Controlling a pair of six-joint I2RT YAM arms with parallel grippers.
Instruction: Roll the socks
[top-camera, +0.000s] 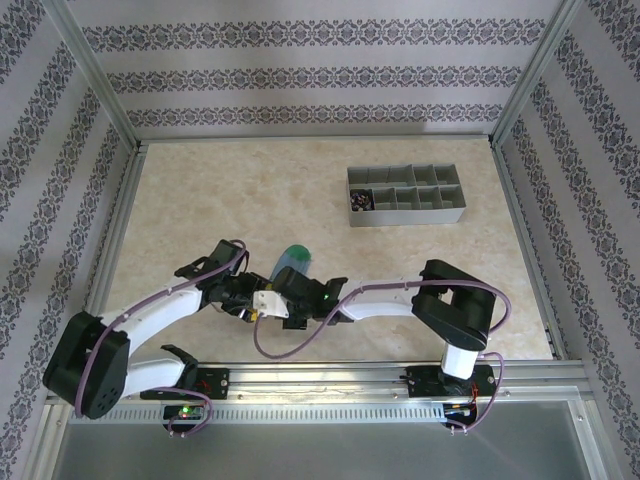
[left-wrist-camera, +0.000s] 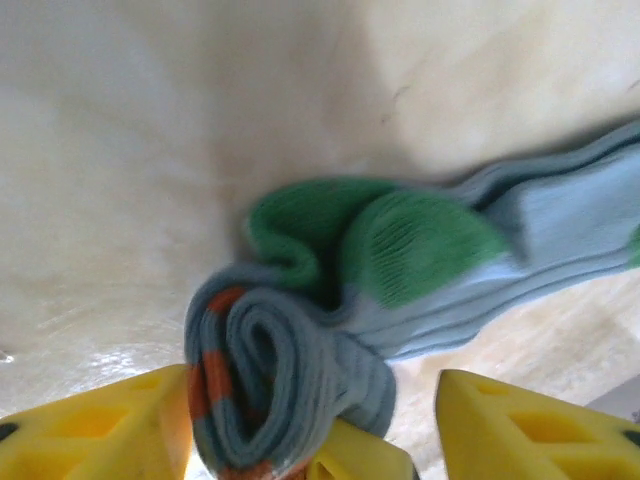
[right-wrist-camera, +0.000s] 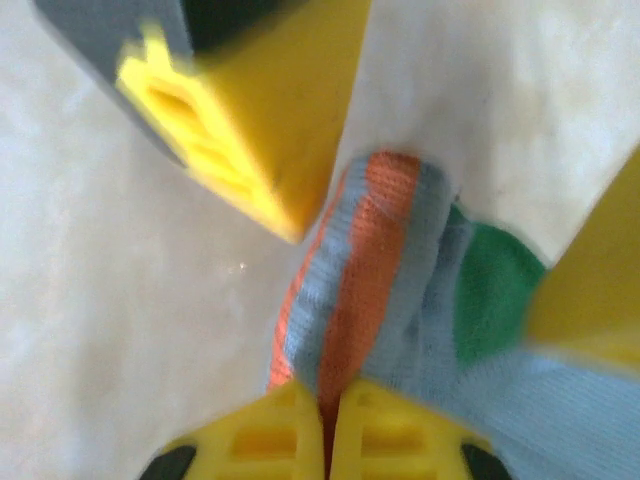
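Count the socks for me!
2 for sure: a pair of blue socks, partly rolled together, pinched by the right gripper, inside the open left gripper. A dark bundle in the tray's left end might be another; too small to tell.

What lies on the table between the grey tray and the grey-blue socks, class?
Nothing. In the top external view, the stretch of beige table between the grey tray and the grey-blue socks is bare.

the socks read to me as soft ribbed knit cloth, a bit fuzzy. the yellow fingers (left-wrist-camera: 530, 430) look like matt plastic. the table top (top-camera: 250, 200) is smooth with a faint sheen, the tray (top-camera: 405, 216) is dull grey plastic, and the frame rail (top-camera: 320, 374) looks like brushed metal.
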